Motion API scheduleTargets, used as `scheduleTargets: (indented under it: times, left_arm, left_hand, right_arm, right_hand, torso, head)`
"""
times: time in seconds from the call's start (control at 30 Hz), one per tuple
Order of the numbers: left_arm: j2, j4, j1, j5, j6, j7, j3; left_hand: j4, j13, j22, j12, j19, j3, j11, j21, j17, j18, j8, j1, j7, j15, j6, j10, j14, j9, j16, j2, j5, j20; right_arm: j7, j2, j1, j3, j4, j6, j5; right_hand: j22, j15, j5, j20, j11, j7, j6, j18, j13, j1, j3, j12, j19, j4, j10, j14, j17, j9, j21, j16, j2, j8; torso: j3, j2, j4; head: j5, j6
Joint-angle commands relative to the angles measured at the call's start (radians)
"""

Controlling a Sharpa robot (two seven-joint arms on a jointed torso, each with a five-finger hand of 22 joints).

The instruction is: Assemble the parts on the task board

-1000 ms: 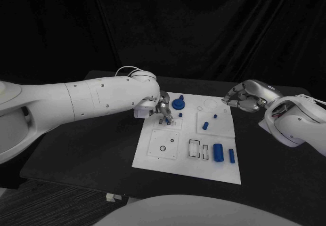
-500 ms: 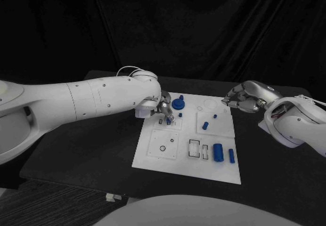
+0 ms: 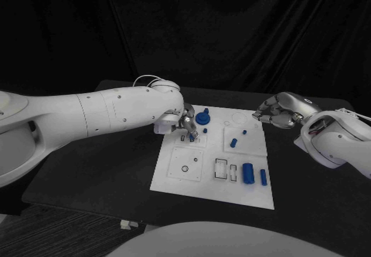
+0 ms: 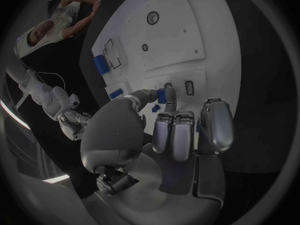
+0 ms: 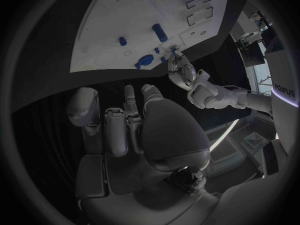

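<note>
Several blue parts lie on the white task board (image 3: 213, 182) in the middle of the black counter (image 3: 108, 176). One small blue part (image 3: 192, 137) sits at the board's upper left, pinched in the fingertips of the left hand (image 3: 184, 124), which is lowered over that corner. Off the board's far right corner, the right hand (image 3: 280, 115) hovers with fingers curled in, holding nothing.

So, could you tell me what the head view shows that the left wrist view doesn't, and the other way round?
Head view: the blue knob part standing near the far edge of the task board. Left wrist view: a person beyond the table, at the picture's upper left. Both: the board and the large blue cylinder.
</note>
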Motion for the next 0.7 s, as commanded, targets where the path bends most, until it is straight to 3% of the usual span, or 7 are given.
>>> scheduleTargets:
  times: [0.03, 0.7]
  left_arm:
    - [0.003, -0.002, 0.000, 0.008, 0.026, -0.011, 0.001]
    - [0.011, -0.011, -0.002, 0.007, 0.040, -0.020, 0.001]
  left_hand:
    - [-0.058, 0.212, 0.191, -0.010, 0.006, 0.152, -0.005, 0.006, 0.260, 0.004, 0.029, 0.027, -0.049, -0.007, 0.053, 0.076, 0.104, 0.018, 0.008, 0.058, 0.070, 0.000]
    - [-0.060, 0.213, 0.191, -0.009, 0.006, 0.153, -0.005, 0.006, 0.260, 0.004, 0.027, 0.028, -0.049, -0.007, 0.052, 0.076, 0.104, 0.017, 0.008, 0.058, 0.070, 0.000]
  right_arm:
    - [-0.018, -0.002, -0.002, 0.001, 0.000, 0.001, -0.003]
    - [-0.019, -0.003, -0.002, 0.001, 0.002, 0.001, -0.003]
  right_hand:
    - [0.136, -0.008, 0.025, -0.007, -0.008, -0.008, 0.002, 0.013, 0.262, 0.025, 0.021, 0.009, -0.003, -0.003, 0.103, 0.069, 0.129, 0.014, -0.020, -0.014, 0.009, 0.012]
    - [0.136, -0.008, 0.025, -0.007, -0.008, -0.008, 0.002, 0.013, 0.262, 0.025, 0.021, 0.009, -0.003, -0.003, 0.103, 0.069, 0.129, 0.014, -0.020, -0.014, 0.009, 0.012]
  torso:
    - [0.0003, 0.000, -0.0001]
    - [0.0003, 0.000, 0.0006]
  head:
    - [0.000, 0.000]
    - [-0.001, 0.000]
